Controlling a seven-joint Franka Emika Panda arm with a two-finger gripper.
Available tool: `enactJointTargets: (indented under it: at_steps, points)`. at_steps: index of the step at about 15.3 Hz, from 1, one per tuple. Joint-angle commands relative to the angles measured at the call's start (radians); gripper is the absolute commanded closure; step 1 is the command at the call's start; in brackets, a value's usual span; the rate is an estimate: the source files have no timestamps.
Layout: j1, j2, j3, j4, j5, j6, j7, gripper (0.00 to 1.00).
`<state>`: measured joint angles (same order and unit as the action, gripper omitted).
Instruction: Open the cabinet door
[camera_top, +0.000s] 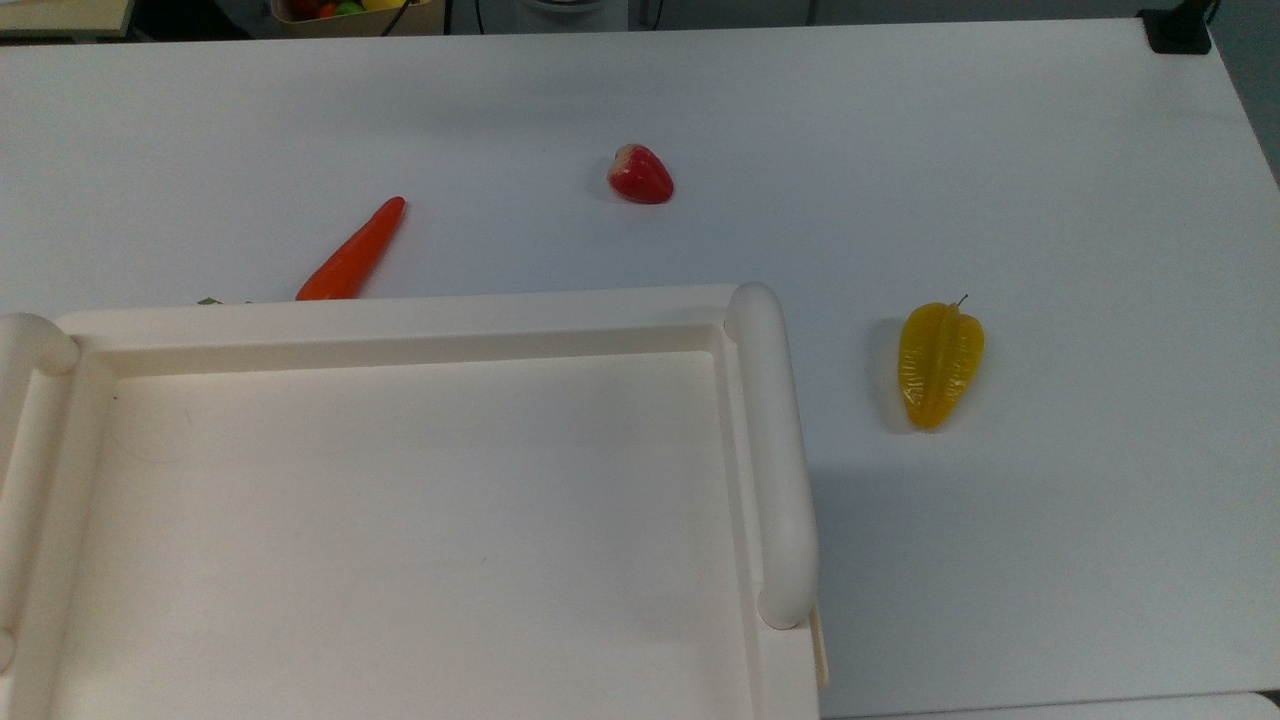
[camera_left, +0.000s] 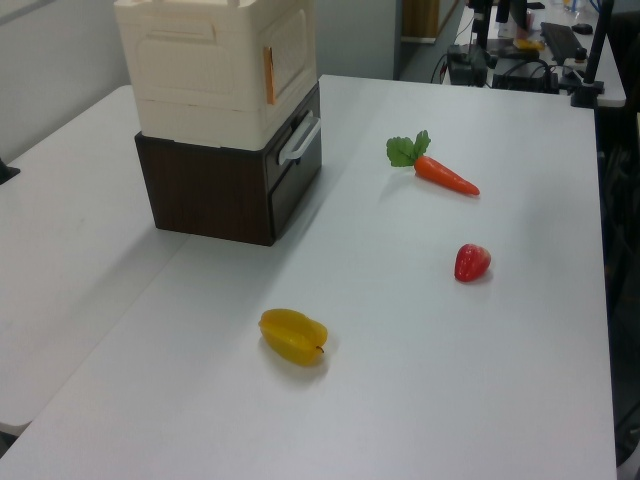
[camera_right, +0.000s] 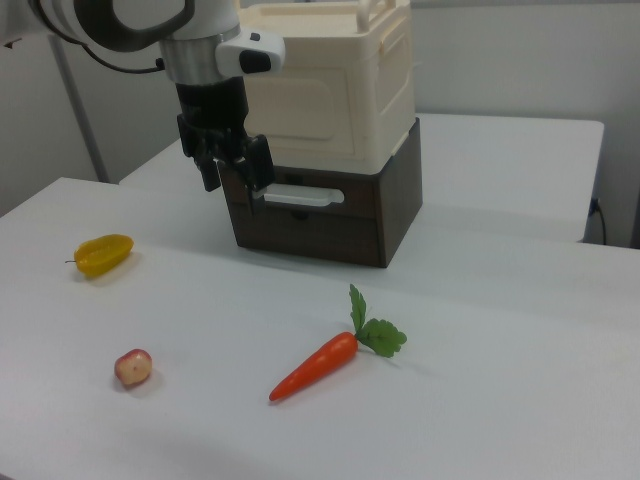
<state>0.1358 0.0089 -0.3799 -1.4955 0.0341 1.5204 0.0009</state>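
Hand (camera_right: 236, 170) released, 2 fingers apart and grasping nothing, hanging high before the cream cabinet (camera_right: 385, 70). Cabinet door (camera_right: 305, 108) shut, just behind the hand and below it, toward the right view's right. Carrot (camera_right: 312, 367) lying on the worktop (camera_right: 480, 330) below, well apart from the hand.

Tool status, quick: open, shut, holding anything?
Tool: open; it hangs in front of the cabinet door, nothing seen held.
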Motion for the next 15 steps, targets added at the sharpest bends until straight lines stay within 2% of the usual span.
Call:
enactJointTargets:
  at_steps: [1,15]
  points:
    - [0.001,0.005,-0.001,0.001,-0.017,0.012,-0.015,0.00]
    - [0.008,0.005,0.001,-0.002,-0.017,0.007,-0.013,0.00]
